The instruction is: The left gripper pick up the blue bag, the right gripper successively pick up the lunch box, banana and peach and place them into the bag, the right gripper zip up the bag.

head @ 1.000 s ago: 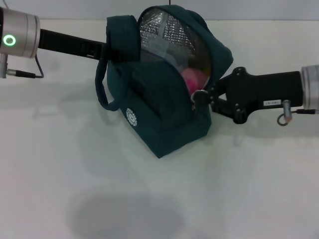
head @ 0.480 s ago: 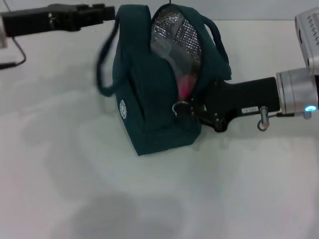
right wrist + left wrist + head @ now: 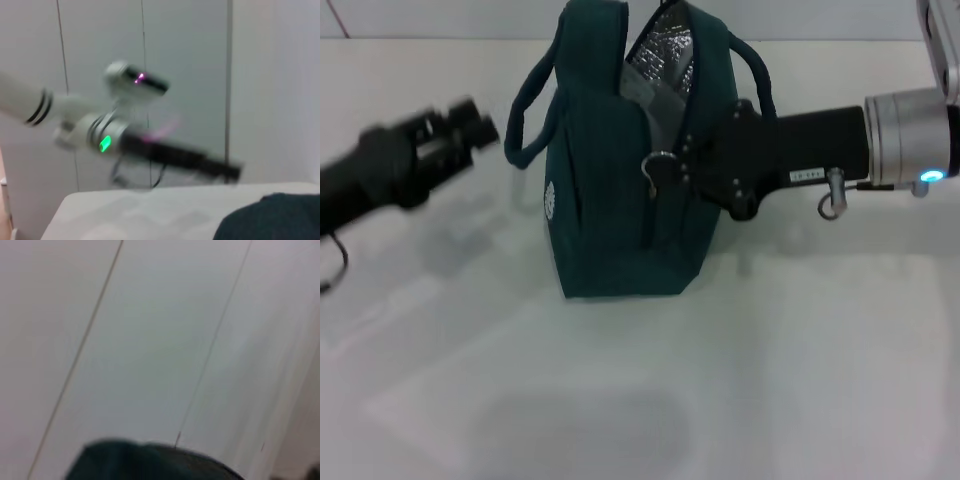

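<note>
Right gripper (image 3: 682, 172) is where we are doing the work now: we are pressing it against the open side of the bag (image 3: 610, 200), just beside the metal zip ring (image 3: 657, 165), and it is sitting higher along the zip line than half a second ago. Its fingers are clenched on the pull. The mouth is narrowing as we go; the foil lining (image 3: 665, 50) is showing only as a slim wedge near the top, and the pink peach seen a second ago is no longer visible. Our left gripper (image 3: 470, 125) is now swinging away, well apart from the bag and holding nothing, though blur hides its fingers. The bag is standing upright on the surface (image 3: 770, 380) by itself. We are judging the zipping as well under way, with the top stretch left to close.
</note>
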Robot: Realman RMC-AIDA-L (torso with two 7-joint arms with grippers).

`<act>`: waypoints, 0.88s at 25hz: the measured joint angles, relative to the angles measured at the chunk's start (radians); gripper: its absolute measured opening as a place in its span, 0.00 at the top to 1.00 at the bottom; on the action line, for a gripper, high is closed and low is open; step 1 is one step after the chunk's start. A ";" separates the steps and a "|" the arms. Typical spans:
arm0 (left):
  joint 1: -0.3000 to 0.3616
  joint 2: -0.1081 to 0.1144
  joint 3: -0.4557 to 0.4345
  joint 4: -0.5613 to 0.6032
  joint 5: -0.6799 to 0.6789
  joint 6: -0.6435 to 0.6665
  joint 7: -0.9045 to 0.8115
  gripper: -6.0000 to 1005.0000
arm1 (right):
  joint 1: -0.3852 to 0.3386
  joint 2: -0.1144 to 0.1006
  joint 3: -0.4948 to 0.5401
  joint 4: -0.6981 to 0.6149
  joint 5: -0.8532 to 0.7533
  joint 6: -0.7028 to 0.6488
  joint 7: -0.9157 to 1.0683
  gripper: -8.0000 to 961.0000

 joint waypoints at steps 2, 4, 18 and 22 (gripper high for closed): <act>0.033 -0.025 0.002 -0.034 0.003 0.006 0.068 0.58 | 0.013 0.001 0.012 0.002 0.012 0.002 -0.014 0.97; 0.051 -0.051 0.004 -0.058 0.013 0.006 0.116 0.58 | 0.023 0.003 0.017 0.007 0.033 0.003 -0.032 0.97; -0.042 -0.079 0.008 -0.255 0.050 -0.069 0.263 0.59 | 0.083 0.010 0.005 0.060 0.071 0.033 -0.067 0.97; -0.049 -0.081 0.007 -0.256 0.049 -0.100 0.264 0.59 | 0.081 0.010 0.004 0.060 0.075 0.027 -0.071 0.97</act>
